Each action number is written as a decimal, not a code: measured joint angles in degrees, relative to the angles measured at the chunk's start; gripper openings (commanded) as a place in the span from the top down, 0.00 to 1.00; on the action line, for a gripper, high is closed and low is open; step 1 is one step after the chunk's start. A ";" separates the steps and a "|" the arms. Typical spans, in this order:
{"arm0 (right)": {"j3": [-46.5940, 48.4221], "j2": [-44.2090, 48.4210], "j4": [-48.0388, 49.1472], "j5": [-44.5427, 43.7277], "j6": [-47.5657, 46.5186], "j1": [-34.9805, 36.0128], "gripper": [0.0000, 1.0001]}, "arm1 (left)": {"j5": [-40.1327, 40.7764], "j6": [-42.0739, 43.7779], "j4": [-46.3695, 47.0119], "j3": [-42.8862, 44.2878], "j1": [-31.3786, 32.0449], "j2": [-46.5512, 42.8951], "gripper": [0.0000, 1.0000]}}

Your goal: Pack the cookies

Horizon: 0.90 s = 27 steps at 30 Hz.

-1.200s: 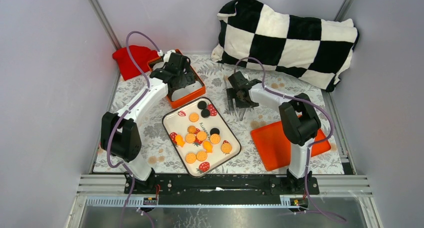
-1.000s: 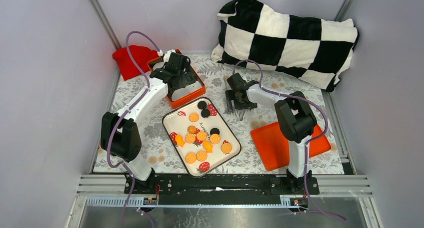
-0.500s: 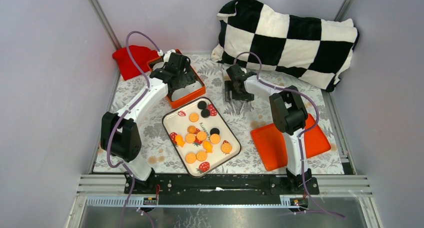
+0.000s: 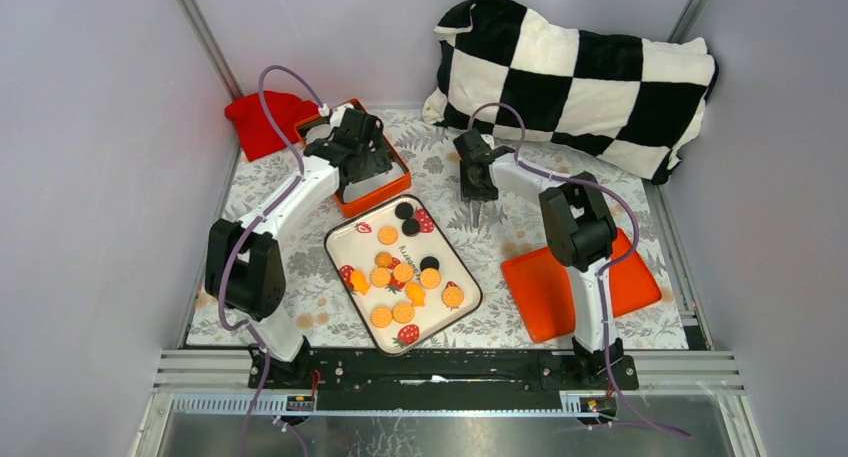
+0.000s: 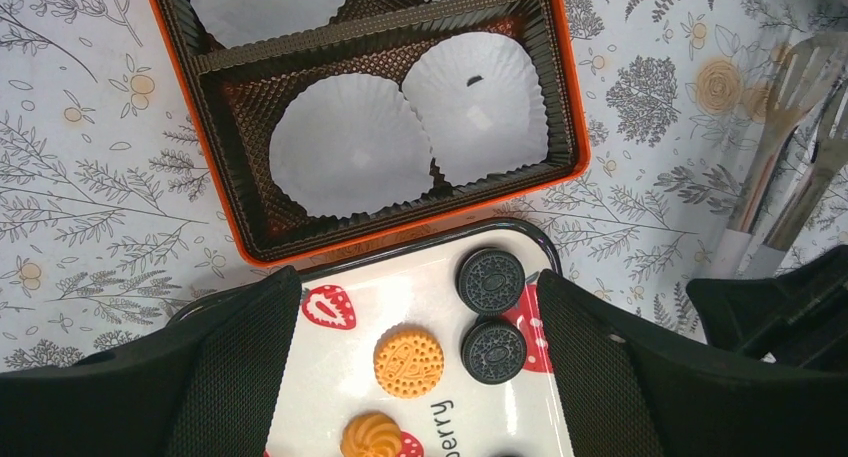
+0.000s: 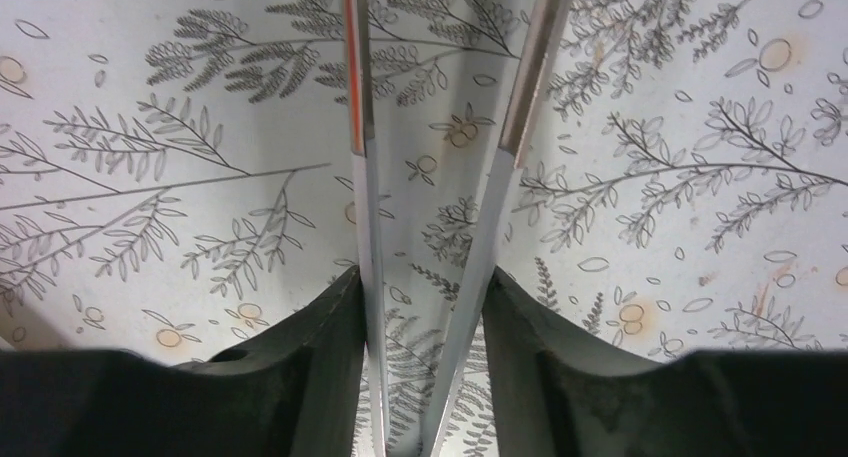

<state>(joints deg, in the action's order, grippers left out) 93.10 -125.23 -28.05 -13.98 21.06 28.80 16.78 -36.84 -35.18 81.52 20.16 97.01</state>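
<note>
Centrally, the small round golden-orange and black cookies (image 4: 405,274) lie scattered in a white rectangular tray with a dark rim and strawberry pictures (image 4: 362,245); none sits in the orange rectangular box with a brown ridged liner (image 5: 578,127), whose white fluted paper cups (image 5: 350,147) hold nothing. The tray's far rim lies right against the box's near rim. The left gripper (image 5: 415,282) hangs over that seam with its fingers spread wide and nothing between them, two black cookies and two golden ones showing in the gap. To the right of the tray, the right gripper (image 6: 422,287) presses its black fingers against the outer faces of both arms of the shiny metal tongs (image 6: 505,177), clamping them over the grey leaf-printed tablecloth (image 4: 500,249); whether the tong tips touch the cloth cannot be told. Bare cloth separates the tray from the flat orange lid (image 4: 540,287) at the right. A black-and-white checked cushion (image 4: 570,72) fills the far right corner, and a red cloth (image 4: 262,117) lies to the left of the box.
</note>
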 measured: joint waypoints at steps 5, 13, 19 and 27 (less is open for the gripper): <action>-4.74 3.08 2.16 -0.68 -0.44 -0.04 0.69 | -0.04 -0.42 0.79 -0.70 0.09 1.18 0.18; -10.10 9.97 -3.54 -3.10 -2.64 -0.04 0.77 | 4.90 -1.01 1.20 -5.35 7.61 0.87 0.25; -11.43 20.15 -6.08 -3.61 -3.26 0.26 0.73 | 5.25 -2.32 2.23 -10.51 16.37 -0.68 0.25; -12.37 31.54 -7.50 -3.96 -3.23 0.98 0.75 | 4.61 -3.23 3.50 -13.68 19.10 -0.68 0.32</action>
<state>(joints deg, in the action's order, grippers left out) 80.73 -93.69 -35.55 -17.93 17.82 29.78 21.39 -40.07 -31.68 67.83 39.27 96.33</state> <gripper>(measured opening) 0.299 0.732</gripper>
